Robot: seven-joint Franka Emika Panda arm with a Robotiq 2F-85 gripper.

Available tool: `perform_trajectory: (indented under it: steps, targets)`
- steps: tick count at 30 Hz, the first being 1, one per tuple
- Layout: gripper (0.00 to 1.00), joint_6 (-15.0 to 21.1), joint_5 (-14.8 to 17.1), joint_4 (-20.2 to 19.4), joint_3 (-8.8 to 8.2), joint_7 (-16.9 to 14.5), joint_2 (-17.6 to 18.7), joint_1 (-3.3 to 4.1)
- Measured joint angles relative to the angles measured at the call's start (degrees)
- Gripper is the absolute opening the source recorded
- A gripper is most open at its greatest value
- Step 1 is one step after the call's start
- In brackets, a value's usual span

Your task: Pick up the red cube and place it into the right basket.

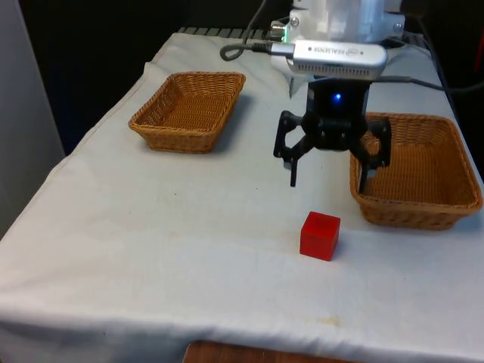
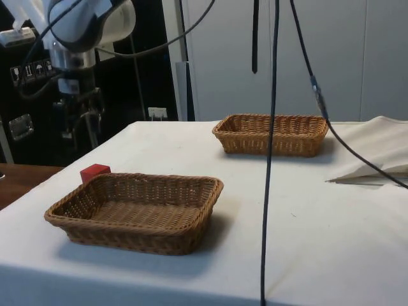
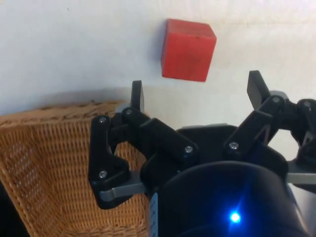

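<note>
A red cube (image 1: pixel 320 235) sits on the white cloth, just off the near left corner of the right wicker basket (image 1: pixel 408 218). My gripper (image 1: pixel 328 184) hangs open above the cloth, a little behind the cube and apart from it, with nothing between its fingers. Its right finger is level with the basket's left wall. From the side, the gripper (image 2: pixel 81 132) floats well above the cube (image 2: pixel 95 172), which peeks out behind the near basket (image 2: pixel 127 237). In the wrist view the cube (image 3: pixel 188 49) lies beyond the spread fingertips of the gripper (image 3: pixel 196 91), with the basket (image 3: pixel 49 163) beside one finger.
A second wicker basket (image 1: pixel 178 140) stands far back at the front view's left, and from the side this basket (image 2: pixel 271 145) is the farther one. A black cable (image 2: pixel 270 159) hangs down in the side view. The table's front edge runs below the cube.
</note>
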Motion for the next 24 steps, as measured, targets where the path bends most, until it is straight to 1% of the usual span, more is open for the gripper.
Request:
perform_trajectory:
  steps: [6,15,20,24]
  targets:
    - [1.0,0.3,1.2,1.8,0.0,0.0,2.9,0.0]
    - [1.0,0.9,2.7,2.1,0.23,-0.1,4.9,0.06]
    - [1.0,1.2,4.2,3.4,0.17,-0.1,7.0,0.0]
    - [1.0,1.2,4.9,3.8,0.17,-0.2,7.8,-0.06]
